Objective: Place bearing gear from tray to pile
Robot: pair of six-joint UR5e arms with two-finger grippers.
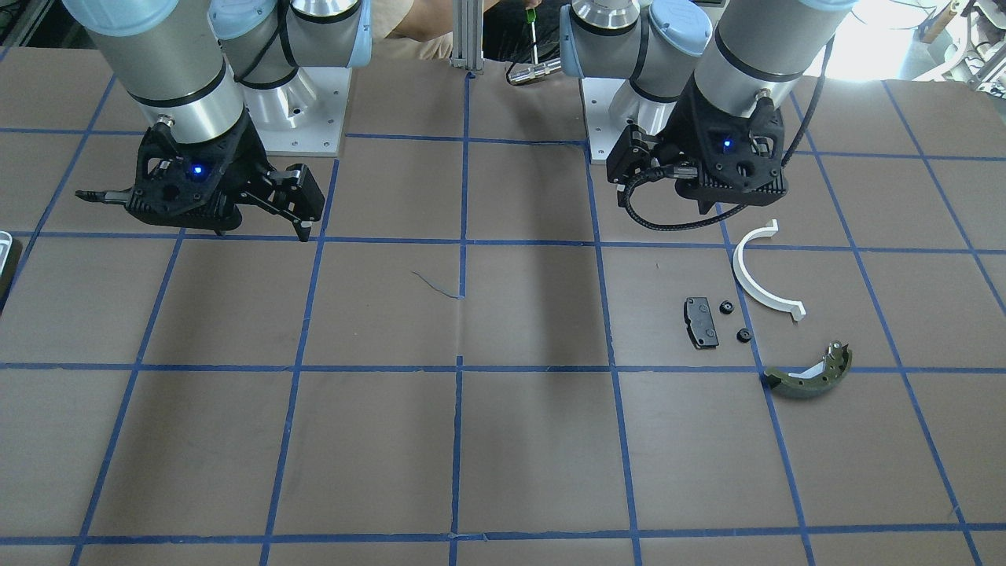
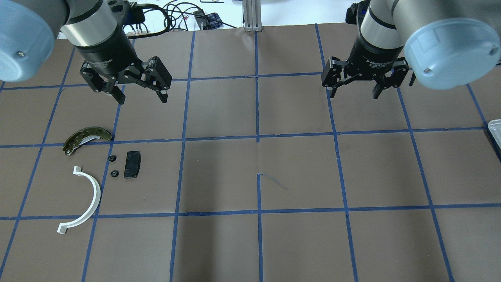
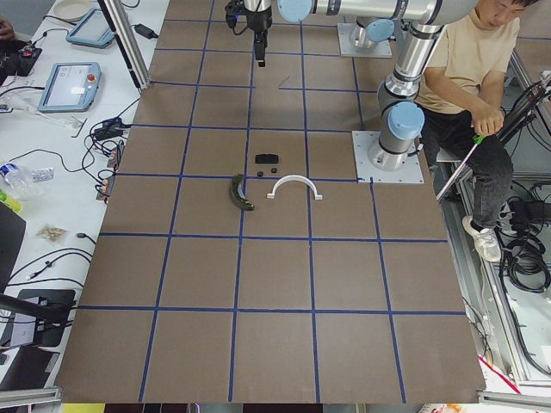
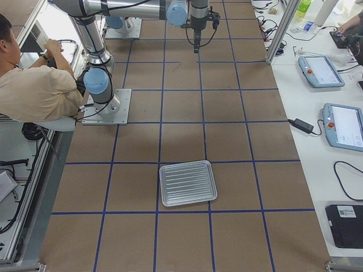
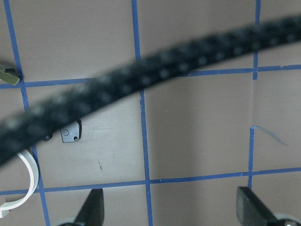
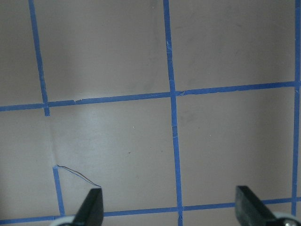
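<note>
Hovering spread and empty: left tool [image 2: 143,98], right tool [image 2: 354,94]. Risk: tiny gears [image 2: 112,158] near left tool may roll if nudged.

Tray [image 2: 495,129]: we see it whole in the right view, but cut by the overhead edge.
Cable [image 5: 155,75]: blurred, covering part of the black plate [image 5: 71,134].
Gears [image 2: 112,158]: too small; we cannot read teeth.

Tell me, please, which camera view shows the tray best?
The exterior right view: the whole tray lies there unobstructed. The overhead and front-facing views catch only a corner at the frame's edge; the other three miss it.
</note>
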